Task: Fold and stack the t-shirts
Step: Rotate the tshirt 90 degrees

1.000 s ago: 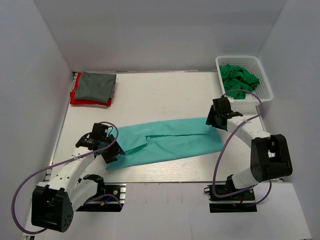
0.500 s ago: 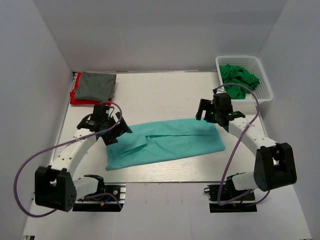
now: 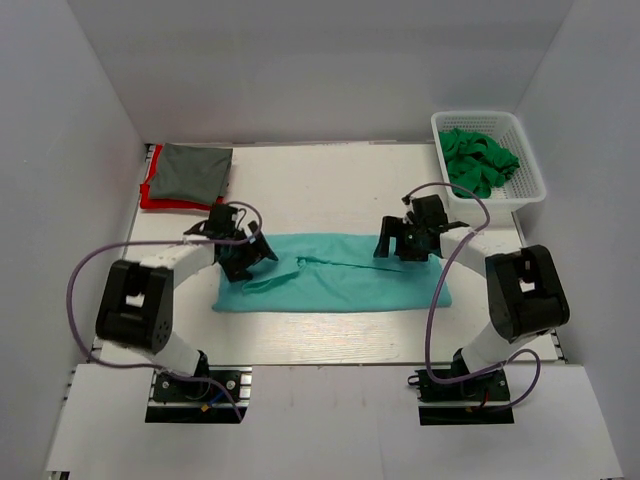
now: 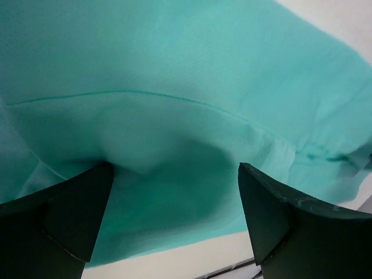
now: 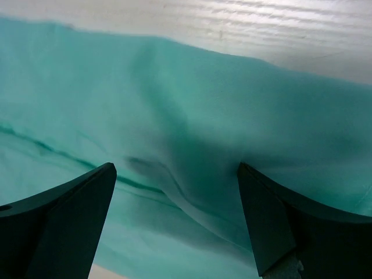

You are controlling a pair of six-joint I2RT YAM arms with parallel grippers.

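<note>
Top external: soft teal t-shirt (image 3: 340, 285), long flat band; left tool (image 3: 247, 258), right tool (image 3: 398, 244) unclenched.

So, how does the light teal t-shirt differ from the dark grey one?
The light teal t-shirt is a long band across the middle of the table; the dark grey t-shirt is a compact rectangle. The teal one lies directly on the table; the grey one rests on a red t-shirt. Both lie flat.

Pale wooden table (image 3: 330, 190) boxed in by plain white walls (image 3: 300, 70) under even light
</note>
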